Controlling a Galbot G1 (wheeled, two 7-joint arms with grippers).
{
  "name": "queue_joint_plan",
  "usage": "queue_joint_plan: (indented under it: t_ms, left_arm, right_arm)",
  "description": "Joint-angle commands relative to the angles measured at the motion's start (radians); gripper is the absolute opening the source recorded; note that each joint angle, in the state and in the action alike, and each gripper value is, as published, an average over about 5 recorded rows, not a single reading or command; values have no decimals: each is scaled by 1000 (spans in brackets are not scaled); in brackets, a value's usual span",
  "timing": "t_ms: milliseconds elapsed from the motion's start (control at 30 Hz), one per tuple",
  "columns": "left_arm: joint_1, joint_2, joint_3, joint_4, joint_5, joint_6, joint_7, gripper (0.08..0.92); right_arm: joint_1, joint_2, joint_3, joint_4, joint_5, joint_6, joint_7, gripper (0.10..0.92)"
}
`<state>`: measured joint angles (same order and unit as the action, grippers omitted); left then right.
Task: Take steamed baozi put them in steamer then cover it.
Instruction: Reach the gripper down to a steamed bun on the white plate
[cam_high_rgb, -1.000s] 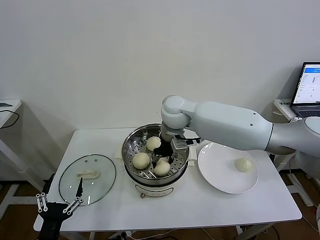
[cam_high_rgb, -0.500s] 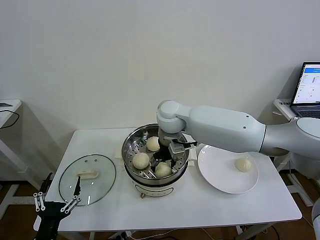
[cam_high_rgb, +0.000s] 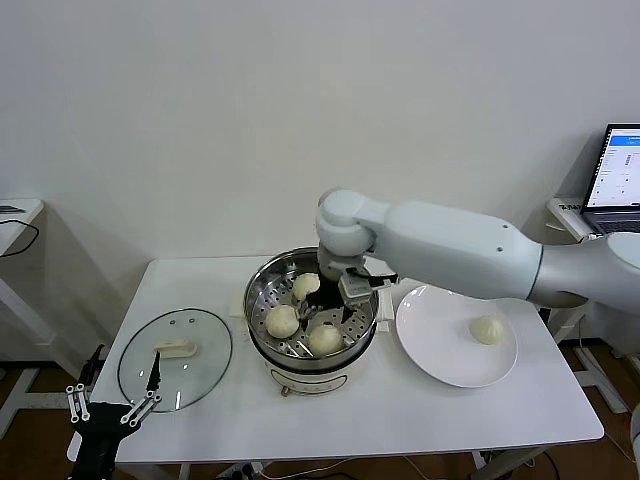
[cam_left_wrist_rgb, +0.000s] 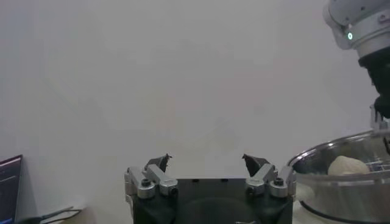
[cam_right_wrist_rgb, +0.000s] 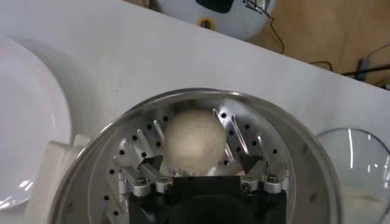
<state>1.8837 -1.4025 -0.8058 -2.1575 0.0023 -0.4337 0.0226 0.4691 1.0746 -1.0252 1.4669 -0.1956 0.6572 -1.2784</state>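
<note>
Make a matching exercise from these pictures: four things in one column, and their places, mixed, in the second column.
Things:
1. glass lid
2. single baozi
3. right tool
4. left tool

Places:
A. on the white plate
B. low at the table's front left corner, open
C. flat on the table, left of the steamer
D. inside the steamer, open, among three baozi

Pairs: 1-C, 2-A, 3-D, 4-B
</note>
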Motion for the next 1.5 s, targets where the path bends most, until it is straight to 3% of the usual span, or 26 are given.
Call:
queue_joint_plan:
  t_ms: [33,133,200,467,867,1500]
  left_arm:
    - [-2,2,12,3,7,3,3,823]
    - [-2,4,19,0,7,3,3,823]
    - [-2,7,22,-2,6,3,3,823]
    - [-4,16,33,1,5,6,2,823]
    - [-1,18,36,1,5,9,0,823]
    - [7,10,35,3,4,1,0,823]
  right_arm:
    - [68,-181,117,-82,244,-468,-11,823]
    - [72,-257,123,-197,406,-658,-5,823]
    - [63,-301,111,-279,435,-698,-12,823]
    - [-91,-396,103,-515,346,-689,-14,823]
    - [-341,-390,151,-598,138,-590,38,823]
    - [-446,-323,223,-646,94,-588,134,823]
